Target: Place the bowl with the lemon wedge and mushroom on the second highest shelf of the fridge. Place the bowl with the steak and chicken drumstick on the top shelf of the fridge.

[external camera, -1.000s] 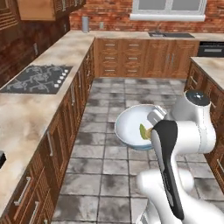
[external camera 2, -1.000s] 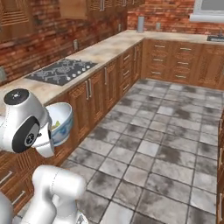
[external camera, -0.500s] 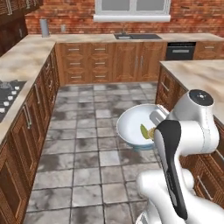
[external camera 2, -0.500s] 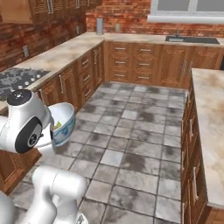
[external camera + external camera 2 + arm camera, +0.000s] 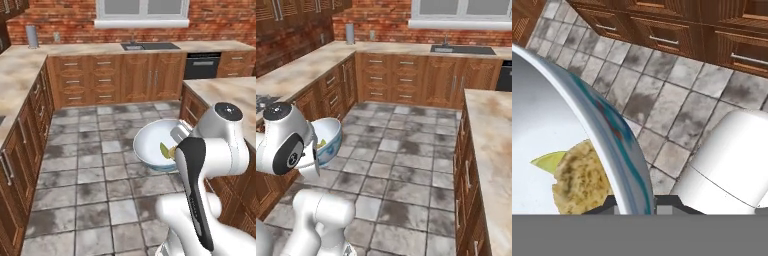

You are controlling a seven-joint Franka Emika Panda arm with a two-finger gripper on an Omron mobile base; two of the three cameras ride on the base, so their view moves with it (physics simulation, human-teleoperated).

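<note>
The gripper [image 5: 632, 205] is carrying the bowl [image 5: 156, 146], jaws clamped on its rim, lemon [image 5: 548, 161] and mushroom [image 5: 579, 181] inside; shelving both bowls is remaining.

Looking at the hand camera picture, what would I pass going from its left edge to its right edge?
Lemon wedge → mushroom → the bowl rim → grey floor tiles.

Base views behind arm, both facing sink counter [image 5: 150, 47], hand view floorward
</note>
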